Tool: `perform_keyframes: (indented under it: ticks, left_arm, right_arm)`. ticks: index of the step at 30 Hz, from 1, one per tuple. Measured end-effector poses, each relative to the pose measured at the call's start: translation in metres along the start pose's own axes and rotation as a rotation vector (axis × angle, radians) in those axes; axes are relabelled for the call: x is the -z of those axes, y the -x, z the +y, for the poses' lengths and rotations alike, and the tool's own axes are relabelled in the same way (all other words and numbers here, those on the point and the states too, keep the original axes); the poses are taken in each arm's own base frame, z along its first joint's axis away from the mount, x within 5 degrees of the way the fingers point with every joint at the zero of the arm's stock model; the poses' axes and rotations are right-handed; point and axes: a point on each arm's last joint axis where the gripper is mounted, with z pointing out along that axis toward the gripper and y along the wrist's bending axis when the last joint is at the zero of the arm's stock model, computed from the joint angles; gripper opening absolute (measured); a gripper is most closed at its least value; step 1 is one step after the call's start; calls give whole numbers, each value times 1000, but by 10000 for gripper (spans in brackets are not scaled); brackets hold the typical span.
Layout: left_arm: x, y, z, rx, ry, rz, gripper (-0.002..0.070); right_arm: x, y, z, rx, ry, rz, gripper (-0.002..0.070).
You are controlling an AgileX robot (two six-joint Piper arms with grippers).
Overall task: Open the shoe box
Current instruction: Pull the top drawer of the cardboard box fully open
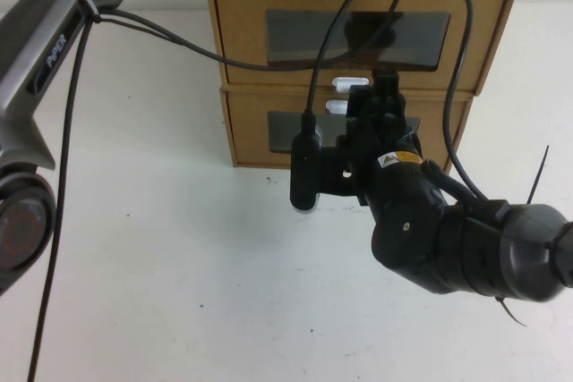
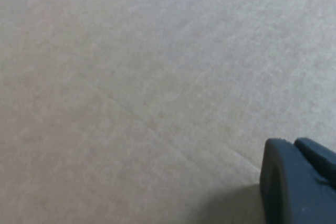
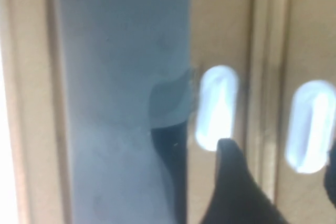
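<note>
High view: two stacked shoe boxes (image 1: pixel 251 20). Right gripper (image 1: pixel 383 85) at their fronts, jaws partly apart, empty, beside white pull tabs (image 1: pixel 347 85). Left gripper (image 2: pixel 299 182) close over box top. Risk: closing off-tab, slipping, dragging whole stack.

- White desk (image 1: pixel 161 257): lies beneath the right hand (image 1: pixel 369 94), spreading wide to its left and toward the camera.
- Desk surface: plain, matte, 1 colour.
</note>
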Motion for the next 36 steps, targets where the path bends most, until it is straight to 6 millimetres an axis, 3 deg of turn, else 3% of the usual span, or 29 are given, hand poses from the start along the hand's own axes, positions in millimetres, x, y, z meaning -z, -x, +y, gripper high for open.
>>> perform_keyframes:
  ticks: [20, 36]
  left_arm:
    - [1, 0, 1, 0, 1, 0, -7]
    - [1, 0, 0, 0, -3, 4, -7]
  right_arm:
    - [-4, -3, -5, 13, -39, -17, 239]
    - [-9, -1, -7, -8, -26, -44, 229]
